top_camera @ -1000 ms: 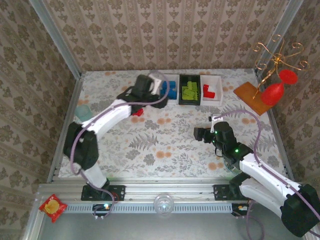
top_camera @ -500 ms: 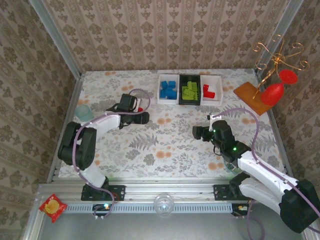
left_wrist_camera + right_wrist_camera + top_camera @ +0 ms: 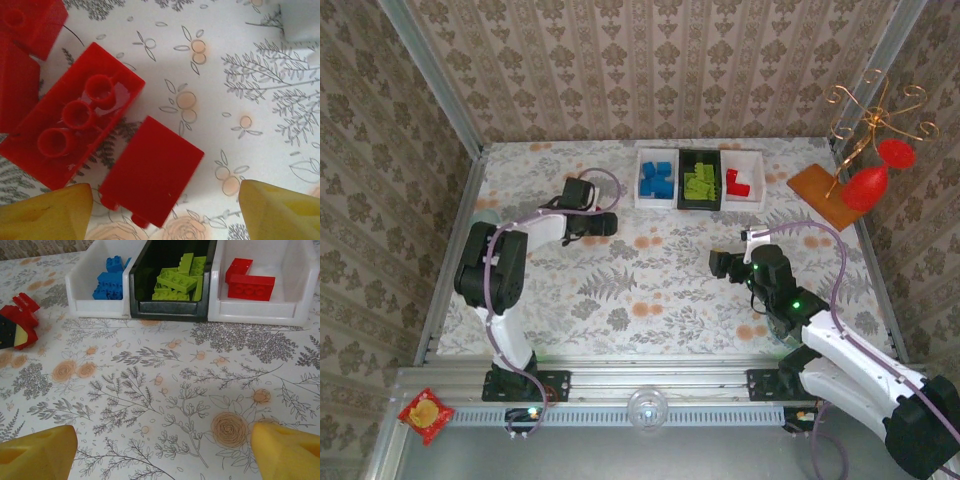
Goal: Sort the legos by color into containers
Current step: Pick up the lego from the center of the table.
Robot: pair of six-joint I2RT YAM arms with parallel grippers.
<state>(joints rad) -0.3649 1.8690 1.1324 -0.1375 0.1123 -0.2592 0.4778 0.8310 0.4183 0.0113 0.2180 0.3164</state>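
My left gripper (image 3: 165,215) is open and low over the cloth, its yellow fingertips (image 3: 45,212) on either side of a smooth-faced red lego (image 3: 152,167). An upturned red lego (image 3: 75,130) lies beside it, and more red ones (image 3: 30,20) sit at the upper left. In the top view this gripper (image 3: 592,224) is left of the containers. The white bin (image 3: 639,185) holds blue legos (image 3: 657,180), the black bin (image 3: 682,180) green ones (image 3: 700,183), and the other white bin (image 3: 752,165) red ones (image 3: 735,182). My right gripper (image 3: 720,265) hangs open and empty, facing the bins (image 3: 170,310).
An orange board (image 3: 817,192) with a gold wire stand and red ornaments (image 3: 868,187) stands at the right edge. A pale teal cup (image 3: 485,212) sits behind the left arm at the left edge. Open cloth lies between the two grippers.
The left arm has swung from the blue bin back to the left and dropped down over the loose red legos. The right arm has barely moved.
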